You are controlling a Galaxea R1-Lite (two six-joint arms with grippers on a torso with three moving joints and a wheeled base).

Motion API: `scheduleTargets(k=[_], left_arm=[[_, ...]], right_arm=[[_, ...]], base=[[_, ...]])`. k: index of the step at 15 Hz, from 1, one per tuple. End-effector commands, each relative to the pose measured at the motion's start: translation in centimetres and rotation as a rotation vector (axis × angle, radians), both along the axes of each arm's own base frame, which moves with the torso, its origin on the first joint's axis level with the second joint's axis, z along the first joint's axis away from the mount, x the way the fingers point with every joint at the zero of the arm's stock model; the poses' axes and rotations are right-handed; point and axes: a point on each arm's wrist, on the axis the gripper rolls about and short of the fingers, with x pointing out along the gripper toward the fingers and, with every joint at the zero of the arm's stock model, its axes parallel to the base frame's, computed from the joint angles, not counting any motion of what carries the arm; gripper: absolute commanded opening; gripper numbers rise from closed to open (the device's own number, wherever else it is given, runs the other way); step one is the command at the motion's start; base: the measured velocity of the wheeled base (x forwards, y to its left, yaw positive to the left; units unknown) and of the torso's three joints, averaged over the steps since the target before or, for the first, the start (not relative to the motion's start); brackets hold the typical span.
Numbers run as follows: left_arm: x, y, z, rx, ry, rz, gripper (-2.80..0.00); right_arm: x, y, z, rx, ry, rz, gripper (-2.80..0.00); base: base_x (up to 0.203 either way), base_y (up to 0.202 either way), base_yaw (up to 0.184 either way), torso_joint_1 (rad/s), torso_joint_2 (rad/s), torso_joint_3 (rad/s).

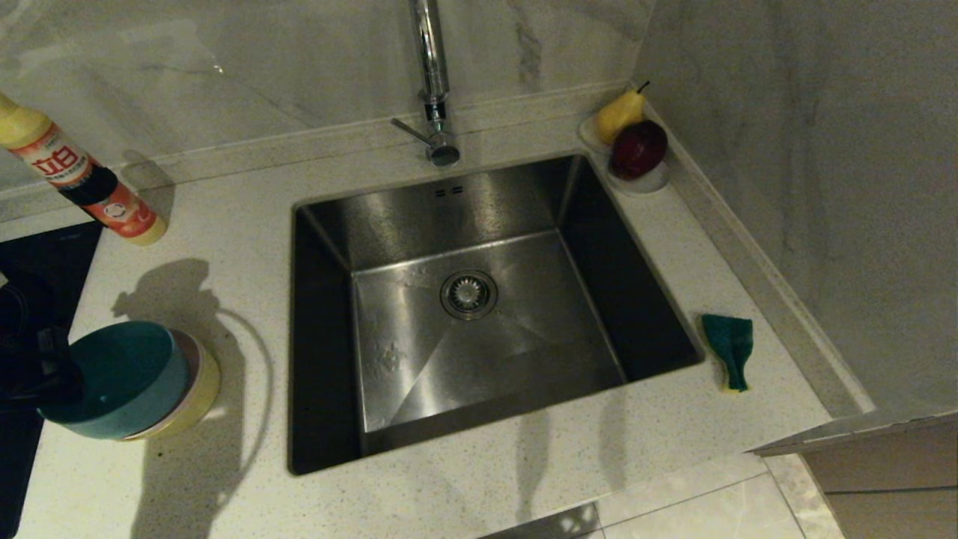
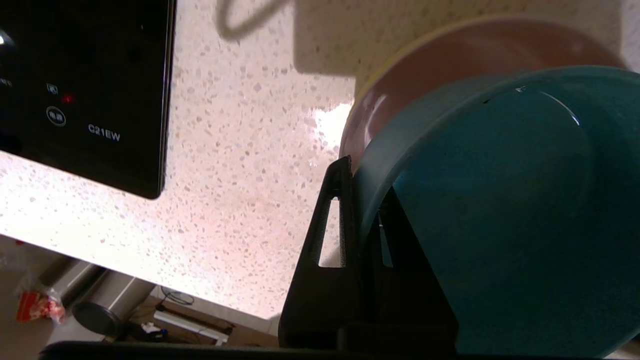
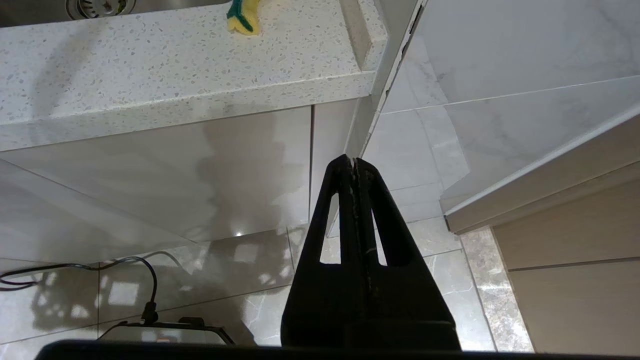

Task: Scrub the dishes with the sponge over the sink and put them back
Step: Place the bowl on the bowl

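Observation:
Three dishes sit nested on the counter left of the sink (image 1: 479, 299). The blue bowl (image 1: 112, 378) (image 2: 500, 200) is tipped on its side over the pink bowl (image 1: 192, 352) (image 2: 450, 60) and the yellow bowl (image 1: 200, 395). My left gripper (image 1: 67, 374) (image 2: 362, 180) is shut on the blue bowl's rim, one finger outside and one inside. The sponge (image 1: 730, 348) (image 3: 243, 17) lies green side up on the counter right of the sink. My right gripper (image 3: 353, 162) hangs shut and empty below the counter edge, out of the head view.
A detergent bottle (image 1: 82, 176) stands at the back left. The faucet (image 1: 434, 82) rises behind the sink. A pear and a dark red apple (image 1: 636, 146) rest on a small dish in the back right corner. A black cooktop (image 1: 30, 254) (image 2: 85, 90) borders the bowls' left.

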Motion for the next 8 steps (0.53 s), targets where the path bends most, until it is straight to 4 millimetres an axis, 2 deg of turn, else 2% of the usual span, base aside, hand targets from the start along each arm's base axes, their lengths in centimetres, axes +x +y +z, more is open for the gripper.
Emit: scheduleTargets(k=[1, 8], left_arm=[[-0.1, 0.0, -0.4, -0.004, 0.007, 0.006, -2.80], [0.6, 0.3, -1.5, 0.008, -0.034, 0.016, -2.80]], right_arm=[[0.0, 0.0, 0.0, -0.001, 0.001, 0.000, -2.80], [0.0, 0.0, 0.0, -0.001, 0.001, 0.000, -2.80]], base=[[0.000, 0.000, 0.000, 0.000, 0.00, 0.000], [0.000, 0.000, 0.000, 0.000, 0.00, 0.000]])
